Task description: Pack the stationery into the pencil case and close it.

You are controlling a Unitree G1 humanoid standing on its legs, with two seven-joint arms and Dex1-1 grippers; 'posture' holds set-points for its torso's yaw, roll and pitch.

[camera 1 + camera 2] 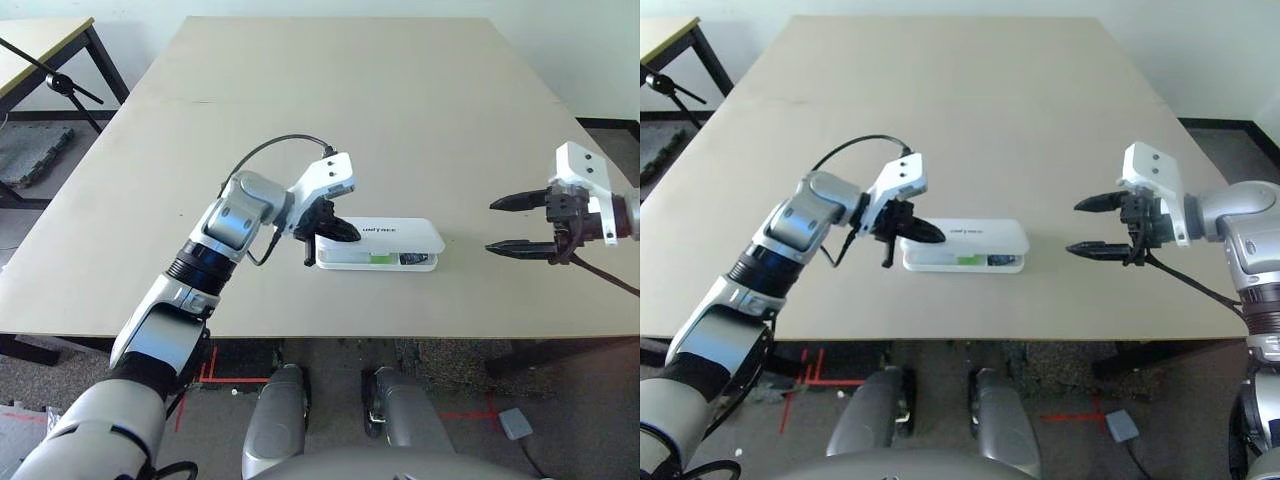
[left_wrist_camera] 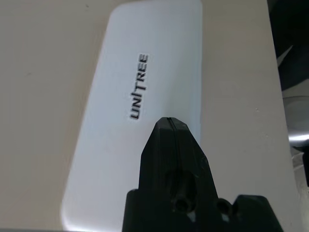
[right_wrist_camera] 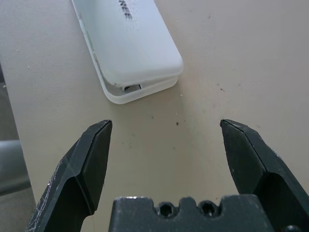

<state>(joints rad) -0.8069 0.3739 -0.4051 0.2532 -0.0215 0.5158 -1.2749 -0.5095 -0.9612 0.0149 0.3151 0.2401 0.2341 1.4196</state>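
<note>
Grey floor (image 1: 330, 355) with red tape marks lies below beige worktop (image 1: 350, 110); pencil case (image 1: 385, 243) near its front edge; left pincer (image 1: 335, 232) closed, right pincer (image 1: 515, 225) wide.

Silver forearms (image 1: 215, 232), black-fingered tools (image 1: 522, 224)
</note>
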